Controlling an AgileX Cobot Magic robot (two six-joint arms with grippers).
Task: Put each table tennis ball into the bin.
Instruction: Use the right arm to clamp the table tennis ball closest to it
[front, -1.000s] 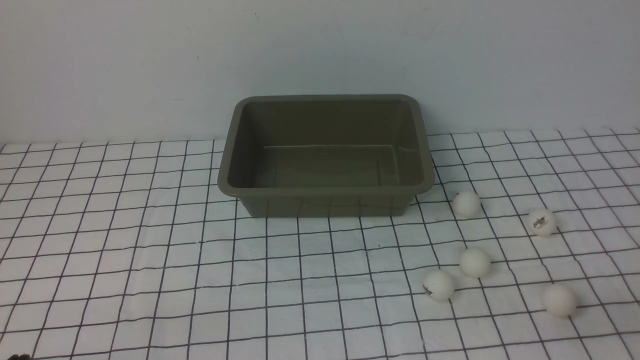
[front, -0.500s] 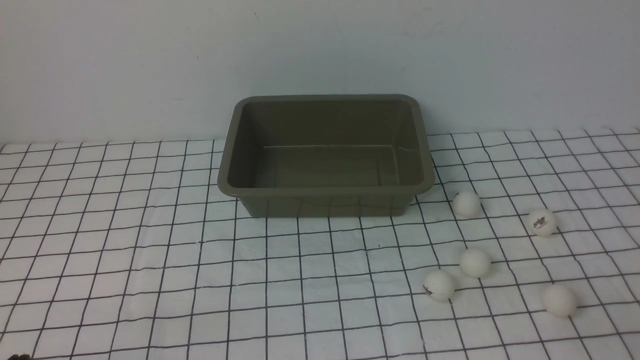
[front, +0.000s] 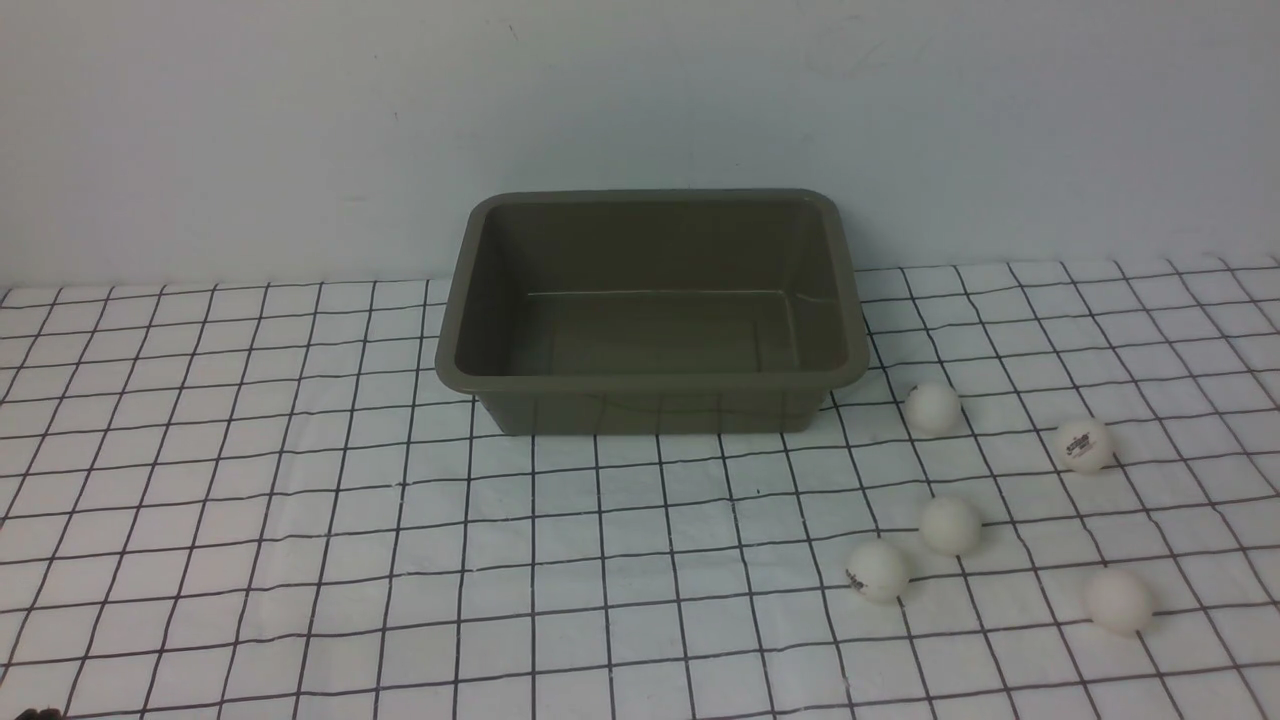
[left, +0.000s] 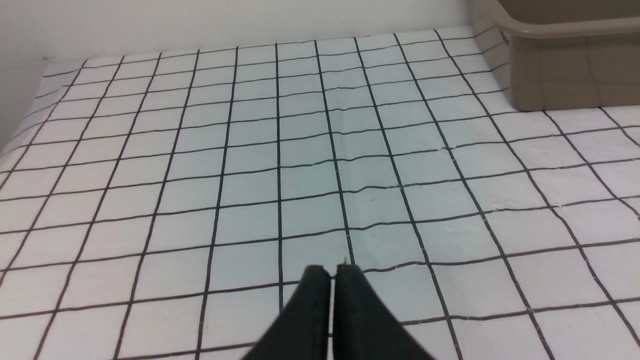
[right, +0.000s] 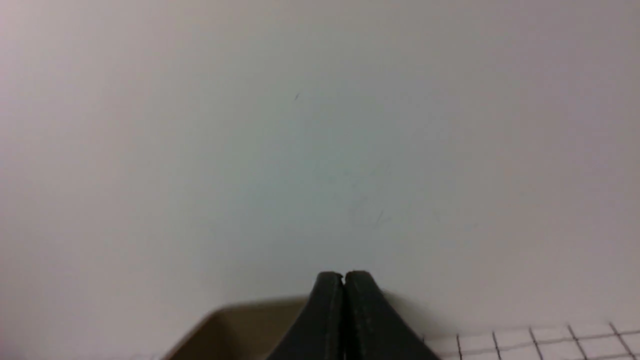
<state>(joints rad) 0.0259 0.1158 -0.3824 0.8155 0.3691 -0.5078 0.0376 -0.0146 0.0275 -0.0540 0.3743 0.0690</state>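
Note:
The olive-brown bin (front: 455, 330) stands at the back middle of the checked cloth, with nothing inside it. Several white table tennis balls lie on the cloth to its right: one (front: 932, 407) near the bin's front corner, a logo ball (front: 1085, 445) farther right, a pair (front: 949, 525) (front: 878, 570) nearer me, and one (front: 1118, 601) at the front right. Neither arm shows in the front view. My left gripper (left: 332, 270) is shut and empty over bare cloth, the bin's corner (left: 565, 70) ahead. My right gripper (right: 343, 276) is shut and empty, facing the wall above the bin's rim (right: 235, 320).
A white cloth with a black grid (front: 300, 520) covers the table. A plain pale wall (front: 640, 100) rises right behind the bin.

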